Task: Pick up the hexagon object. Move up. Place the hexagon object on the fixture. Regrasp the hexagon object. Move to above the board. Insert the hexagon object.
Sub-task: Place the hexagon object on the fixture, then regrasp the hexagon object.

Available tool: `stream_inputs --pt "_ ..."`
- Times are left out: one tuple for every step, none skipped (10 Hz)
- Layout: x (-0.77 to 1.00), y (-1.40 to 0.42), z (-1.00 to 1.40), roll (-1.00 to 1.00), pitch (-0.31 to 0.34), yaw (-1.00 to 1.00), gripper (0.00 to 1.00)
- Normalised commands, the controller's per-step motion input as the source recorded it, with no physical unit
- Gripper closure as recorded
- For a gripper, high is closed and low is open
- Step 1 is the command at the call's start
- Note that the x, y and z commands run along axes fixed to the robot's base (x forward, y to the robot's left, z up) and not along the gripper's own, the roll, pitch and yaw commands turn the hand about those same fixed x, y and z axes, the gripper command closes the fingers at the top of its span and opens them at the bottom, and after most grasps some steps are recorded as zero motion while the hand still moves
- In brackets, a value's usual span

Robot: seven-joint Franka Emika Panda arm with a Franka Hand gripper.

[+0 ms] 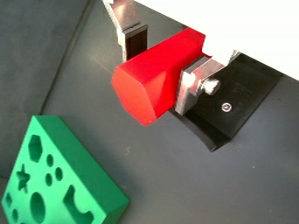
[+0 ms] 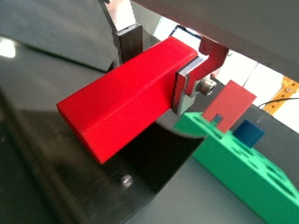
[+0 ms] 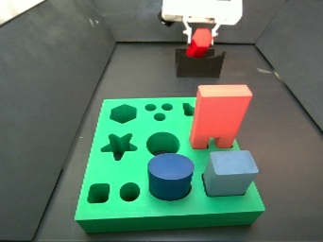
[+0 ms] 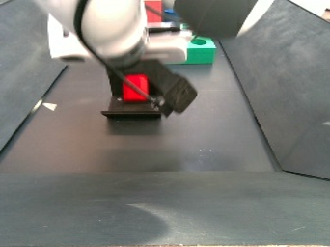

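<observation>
The green board (image 3: 127, 161) is seen near, carrying a tall salmon block (image 3: 220, 115), a blue cylinder (image 3: 171, 177) and a blue cube (image 3: 233, 173). Beyond it, the red peg (image 1: 155, 77) is gripped in the hand (image 1: 163, 54), right at the fixture (image 3: 199, 64)

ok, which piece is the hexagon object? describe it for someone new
Look past the large green board to the small dark fixture at the far end. The slim bright red hexagonal peg sits there between the tool fingers, far slimmer than the salmon arch block.
</observation>
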Motion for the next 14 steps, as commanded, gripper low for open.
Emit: stream_inputs --pt "0.15 0.11 -0.77 -0.18 0.005 -0.17 1.0" --pt "0.13 0.09 -0.56 -0.17 -0.021 -0.16 1.0" --pt "0.08 0.05 -0.44 -0.13 -0.037 -0.12 1.0" --pt "0.07 0.03 -0.43 -0.11 -0.046 -0.1 1.0" --pt "0.07 0.03 -0.43 -0.11 -0.045 -0.08 1.0" --pt "0.07 0.03 -0.43 -0.11 -0.045 -0.07 1.0" --pt "0.07 0.02 -0.43 -0.11 -0.045 -0.05 1.0" --pt "0.0 -0.5 -0.17 0.0 0.0 0.0 1.0" --pt "0.0 0.0 0.0 0.0 0.0 0.0 0.0" --pt "0.0 0.0 1.0 0.03 0.041 0.05 0.0" --pt "-0.01 0.0 1.0 0.03 0.05 0.05 0.0" --pt "-0.02 0.0 1.0 0.04 0.056 0.04 0.0" --pt "-0.04 0.0 1.0 0.04 0.062 0.01 0.0" --pt "-0.04 0.01 1.0 0.04 0.069 0.0 0.0"
